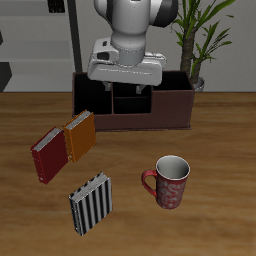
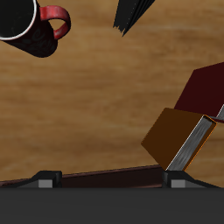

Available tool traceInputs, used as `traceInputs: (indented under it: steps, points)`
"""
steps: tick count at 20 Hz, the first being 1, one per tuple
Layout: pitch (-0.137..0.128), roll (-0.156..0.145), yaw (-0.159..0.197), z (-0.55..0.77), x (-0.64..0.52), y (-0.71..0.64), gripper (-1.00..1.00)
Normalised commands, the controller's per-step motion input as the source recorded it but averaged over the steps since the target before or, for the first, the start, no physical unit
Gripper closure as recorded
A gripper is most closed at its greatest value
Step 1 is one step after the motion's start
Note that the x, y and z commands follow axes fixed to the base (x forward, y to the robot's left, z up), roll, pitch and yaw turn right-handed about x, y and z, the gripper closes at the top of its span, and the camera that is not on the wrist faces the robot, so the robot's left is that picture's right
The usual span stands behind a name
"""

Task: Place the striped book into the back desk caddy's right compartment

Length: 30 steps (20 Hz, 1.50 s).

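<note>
The striped book (image 1: 90, 207) stands upright near the table's front edge, its black-and-white stripes facing the front; a corner of the striped book (image 2: 136, 13) shows in the wrist view. The back desk caddy (image 1: 135, 110), a long dark-brown box, stands at the back of the table. Its right compartment (image 1: 172, 104) is the wide end section nearest the plant. My gripper (image 1: 128, 92) hangs open over the caddy's middle, far from the book. In the wrist view my gripper (image 2: 112, 182) has its fingertips spread wide with nothing between them.
A red mug (image 1: 170, 181) stands beside the striped book. An orange book (image 1: 80, 137) and a dark red book (image 1: 47, 155) lie side by side in front of the caddy's other end. A potted plant (image 1: 200, 35) stands behind the caddy.
</note>
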Motion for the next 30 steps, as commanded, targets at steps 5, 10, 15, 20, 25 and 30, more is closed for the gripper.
traceInputs:
  steps: [5,10,15,20,25,30]
  points:
    - [0.01,0.0,-0.018,-0.06,0.08,0.01,-1.0]
    - [-0.007,0.023,0.0,-0.01,0.22,0.07,-1.0]
    - [-0.067,0.058,0.006,0.21,0.18,0.19,-1.0]
    - [-0.033,0.052,-0.01,0.22,0.26,0.15,-1.0]
    - [-0.04,0.086,0.051,0.07,0.35,0.16,-1.0]
    - [0.003,-0.014,-0.008,-0.01,0.55,-0.15,-1.0]
